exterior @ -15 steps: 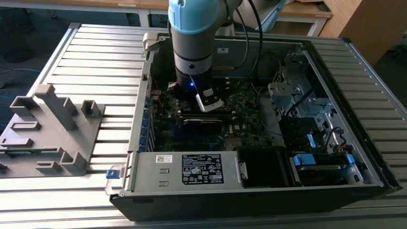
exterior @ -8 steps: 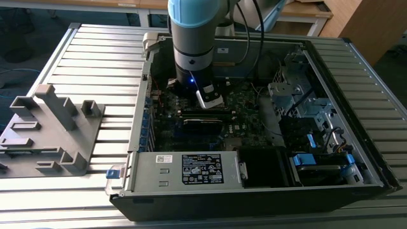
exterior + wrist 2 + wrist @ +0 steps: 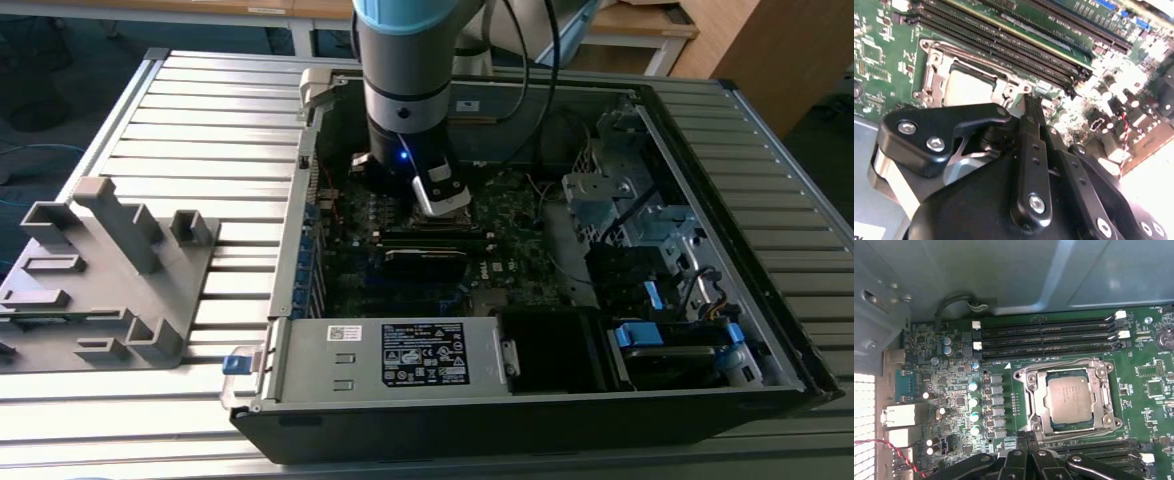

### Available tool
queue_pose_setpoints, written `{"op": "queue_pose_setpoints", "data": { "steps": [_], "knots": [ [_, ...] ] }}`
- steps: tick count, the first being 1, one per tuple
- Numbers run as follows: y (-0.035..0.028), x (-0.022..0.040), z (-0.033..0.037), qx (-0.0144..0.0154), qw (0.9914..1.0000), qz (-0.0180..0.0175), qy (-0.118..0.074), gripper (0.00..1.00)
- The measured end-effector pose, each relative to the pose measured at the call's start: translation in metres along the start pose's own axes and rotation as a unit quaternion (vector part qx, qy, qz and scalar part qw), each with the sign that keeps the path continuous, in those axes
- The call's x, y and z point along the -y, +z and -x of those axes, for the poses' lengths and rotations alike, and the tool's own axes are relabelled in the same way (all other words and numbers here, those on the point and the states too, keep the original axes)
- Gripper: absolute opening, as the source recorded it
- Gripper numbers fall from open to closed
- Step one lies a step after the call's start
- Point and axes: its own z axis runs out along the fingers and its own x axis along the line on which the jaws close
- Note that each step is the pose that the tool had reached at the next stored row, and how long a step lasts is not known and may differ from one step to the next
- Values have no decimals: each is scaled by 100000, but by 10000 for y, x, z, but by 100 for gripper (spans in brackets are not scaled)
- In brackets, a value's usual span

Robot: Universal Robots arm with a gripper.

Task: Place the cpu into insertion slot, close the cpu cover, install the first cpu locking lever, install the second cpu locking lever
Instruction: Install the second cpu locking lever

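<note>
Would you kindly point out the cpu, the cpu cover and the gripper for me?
cpu [image 3: 1070, 397]: first wrist view, middle of its silver-grey face.
cpu cover [image 3: 1104, 390]: first wrist view, one side bar of the metal frame around the chip.
gripper [image 3: 1029, 102]: second wrist view, at the black fingertips beside the socket.

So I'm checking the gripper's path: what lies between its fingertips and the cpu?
In the first wrist view, the silvery cpu cover frame edge lies between the gripper and the cpu, plus a strip of green board.
</note>
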Motion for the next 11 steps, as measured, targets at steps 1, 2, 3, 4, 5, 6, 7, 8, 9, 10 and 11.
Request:
{"op": "queue_pose_setpoints", "data": {
  "steps": [1,2,3,4,5,6,7,8,9,10,11],
  "knots": [
    [0,-1,10,-1,100000,1,3,11],
    [1,-3,29,-3,100000,-6,7,11],
    [1,-5,52,-18,100000,-11,10,11],
    [3,-8,82,-34,100000,-9,12,11],
    [5,-11,113,-60,100000,-10,13,11],
    [6,-15,146,-94,100000,-14,23,11],
    [7,-18,176,-121,100000,-15,31,11],
    [9,-20,202,-144,100000,-19,30,11],
    [11,-22,224,-159,100000,-22,30,11],
    [12,-25,246,-172,100000,-29,30,11],
    [14,-27,265,-181,100000,-41,30,11]
  ]
}}
